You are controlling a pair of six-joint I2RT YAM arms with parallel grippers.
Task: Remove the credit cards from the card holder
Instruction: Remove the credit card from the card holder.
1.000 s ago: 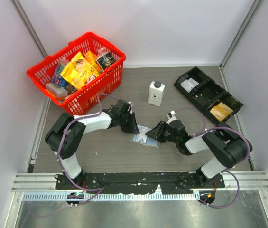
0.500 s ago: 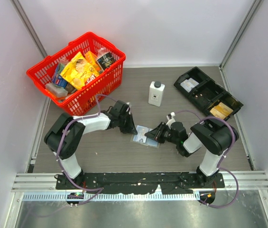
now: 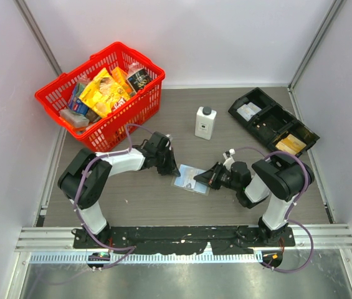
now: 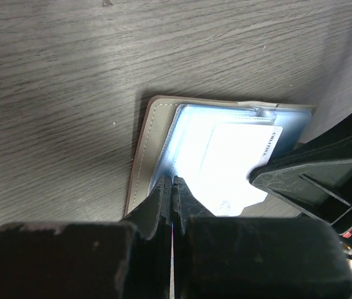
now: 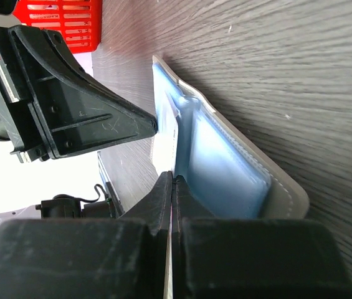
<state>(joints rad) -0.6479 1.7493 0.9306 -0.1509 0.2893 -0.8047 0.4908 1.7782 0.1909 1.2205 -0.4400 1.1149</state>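
Top external view: the left fingers [image 3: 176, 169], closed tight, appear to pinch the 9 o'clock edge of the open card holder [image 4: 143, 156], which lies mid-counter [image 3: 138, 199]. Credit cards [image 4: 238, 156] sit inside it. At its 3 o'clock edge the right fingers [image 3: 206, 180], also closed, seem to grip a white card. A weak left pinch could let the holder drag along with the card.

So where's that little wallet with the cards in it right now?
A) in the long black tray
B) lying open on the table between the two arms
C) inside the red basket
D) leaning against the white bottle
B: the card holder lies open on the table, with the left fingers at one side of it and the right fingers at the other.
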